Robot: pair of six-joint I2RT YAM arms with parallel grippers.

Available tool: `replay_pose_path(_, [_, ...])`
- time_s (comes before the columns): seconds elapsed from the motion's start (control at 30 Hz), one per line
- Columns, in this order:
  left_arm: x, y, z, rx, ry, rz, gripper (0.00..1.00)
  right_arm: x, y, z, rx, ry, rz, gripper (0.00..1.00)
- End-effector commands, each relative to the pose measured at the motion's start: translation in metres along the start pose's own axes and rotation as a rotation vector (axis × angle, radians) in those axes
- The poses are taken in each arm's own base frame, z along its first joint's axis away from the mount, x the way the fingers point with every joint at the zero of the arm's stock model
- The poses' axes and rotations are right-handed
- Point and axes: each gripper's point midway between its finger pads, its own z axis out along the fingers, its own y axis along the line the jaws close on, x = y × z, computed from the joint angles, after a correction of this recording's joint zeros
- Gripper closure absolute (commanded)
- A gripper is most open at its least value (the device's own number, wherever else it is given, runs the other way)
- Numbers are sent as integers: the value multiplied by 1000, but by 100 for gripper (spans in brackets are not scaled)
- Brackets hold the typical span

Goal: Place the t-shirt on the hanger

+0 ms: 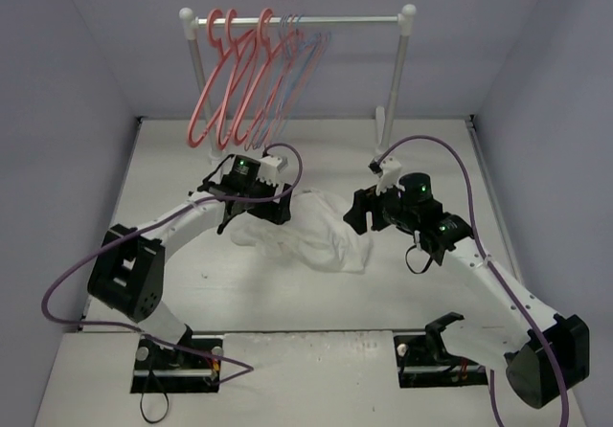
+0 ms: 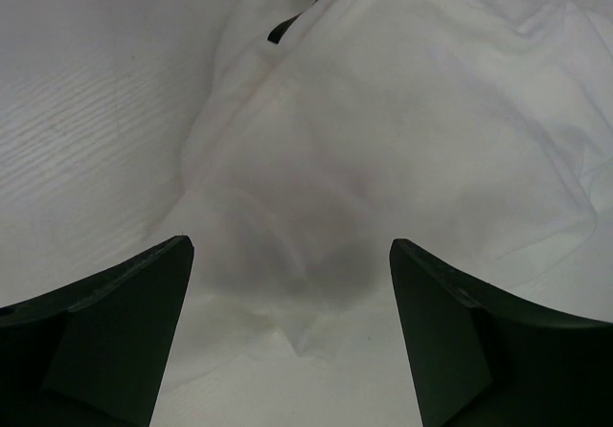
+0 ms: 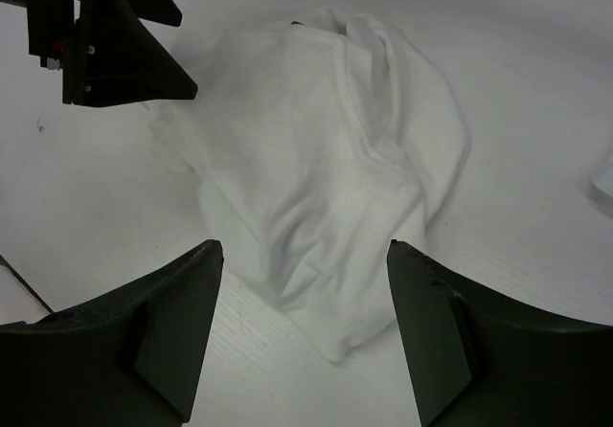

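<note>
The white t-shirt lies crumpled on the table between my two arms. My left gripper hangs open over its left edge, and in the left wrist view the t-shirt fills the space ahead of the left gripper, with nothing between the fingers. My right gripper stands open just right of the cloth. The right wrist view shows the t-shirt beyond the right gripper, a corner of it reaching between the fingers. The light-blue hanger hangs on the rack at the back.
A white clothes rack stands at the table's far edge with several pink hangers on its left half. The left gripper's dark fingers appear at the top left of the right wrist view. Grey walls close in both sides.
</note>
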Motion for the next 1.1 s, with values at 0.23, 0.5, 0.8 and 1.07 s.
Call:
replay_pose_path(0.23, [-19,0,21,3,-70,-93,30,-6,-4,13,-17,-1,-51,35])
replay_pose_path(0.5, [12,-11,36,15,5,-134,86,-6,-7,26,-23,29,-64,37])
replay_pose_path(0.8, [13,-8,-1,-80,-99,-166,100,-19,-9,51,-47,34,-73,46])
replay_pose_path(1.07, [24,7,-43,-196,-179,-147,100,5,-19,80,-39,120,-27,50])
